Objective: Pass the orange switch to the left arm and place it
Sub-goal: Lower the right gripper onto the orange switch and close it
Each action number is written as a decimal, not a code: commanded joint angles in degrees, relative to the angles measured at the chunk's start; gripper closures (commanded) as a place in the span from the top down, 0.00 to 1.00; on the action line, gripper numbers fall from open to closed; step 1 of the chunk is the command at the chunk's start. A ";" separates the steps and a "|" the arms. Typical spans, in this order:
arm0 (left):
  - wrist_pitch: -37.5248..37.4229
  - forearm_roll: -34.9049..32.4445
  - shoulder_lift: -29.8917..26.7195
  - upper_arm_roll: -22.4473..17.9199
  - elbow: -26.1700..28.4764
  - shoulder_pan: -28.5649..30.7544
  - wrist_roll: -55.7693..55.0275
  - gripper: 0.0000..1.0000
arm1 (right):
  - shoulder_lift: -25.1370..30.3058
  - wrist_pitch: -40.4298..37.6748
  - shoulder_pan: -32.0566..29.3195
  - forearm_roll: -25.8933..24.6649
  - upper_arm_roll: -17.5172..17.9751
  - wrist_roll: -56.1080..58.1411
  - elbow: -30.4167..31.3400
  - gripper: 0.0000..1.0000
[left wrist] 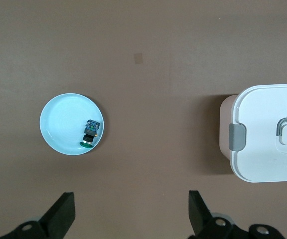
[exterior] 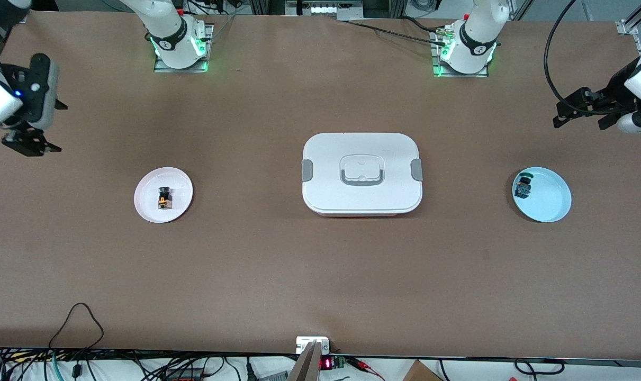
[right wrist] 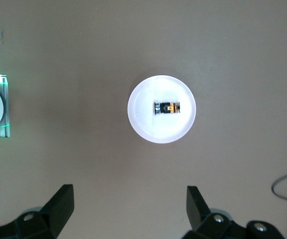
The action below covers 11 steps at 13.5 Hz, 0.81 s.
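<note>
Orange switch (exterior: 164, 197): untouched on white plate (exterior: 150, 207), toward the right arm's end from the box (exterior: 361, 173). Left gripper (left wrist: 132, 215), right gripper (right wrist: 128, 211): fingers wide, empty. Transfer unstarted.

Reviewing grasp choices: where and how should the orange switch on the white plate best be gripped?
Probably across the dark body's two long sides, near the orange band, coming straight down. The orange switch lies flat on its side in the middle of the shallow white plate, clear of the rim. The right gripper hangs open above it, so the approach looks free.
</note>
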State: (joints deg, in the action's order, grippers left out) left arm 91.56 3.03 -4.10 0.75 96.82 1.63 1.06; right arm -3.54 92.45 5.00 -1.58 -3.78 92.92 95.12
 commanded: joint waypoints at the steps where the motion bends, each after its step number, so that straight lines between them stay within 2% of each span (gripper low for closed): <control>1: -0.24 -1.01 0.14 0.04 -0.58 0.31 0.35 1.00 | -5.50 9.81 -0.35 2.71 0.09 3.58 6.28 1.00; 5: -0.24 -1.18 0.14 0.13 -0.66 0.22 0.35 1.00 | -8.14 28.98 -0.17 2.98 0.18 3.67 18.85 1.00; 11: -0.59 -1.18 0.14 0.48 -0.84 0.22 0.61 1.00 | -17.81 41.74 -0.17 3.07 0.27 4.37 20.90 1.00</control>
State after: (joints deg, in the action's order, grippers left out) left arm 91.55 3.03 -4.05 0.85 96.82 1.64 1.07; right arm -19.01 131.22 5.00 0.38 -3.76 95.37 115.94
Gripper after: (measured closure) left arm 0.000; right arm 0.000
